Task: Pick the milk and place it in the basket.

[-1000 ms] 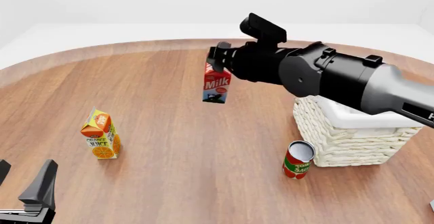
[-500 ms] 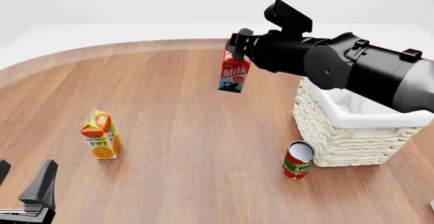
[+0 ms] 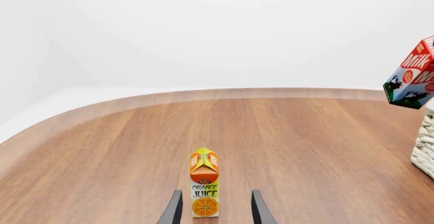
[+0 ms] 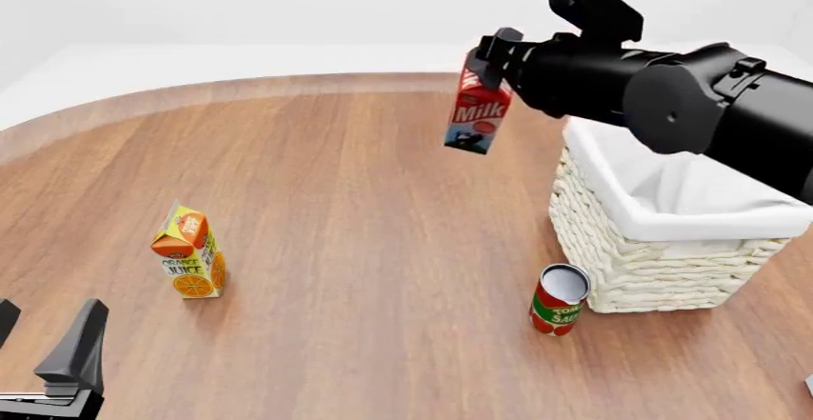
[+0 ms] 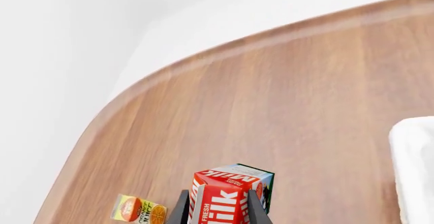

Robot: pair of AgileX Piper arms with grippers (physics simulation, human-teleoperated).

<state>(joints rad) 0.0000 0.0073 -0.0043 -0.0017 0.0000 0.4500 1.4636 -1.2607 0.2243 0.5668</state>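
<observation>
Your right gripper is clamped on the milk by its red top, carton tilted, held in the air above the worktop, just left of the basket and not over it. Your left gripper sits low with jaws apart, near the juice carton. Tomato can stands beside the basket.

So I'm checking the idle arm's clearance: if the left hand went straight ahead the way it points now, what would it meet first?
The orange juice carton. In the left wrist view it stands upright on the table, centred between the left hand's open fingers, though how far ahead is unclear.
</observation>
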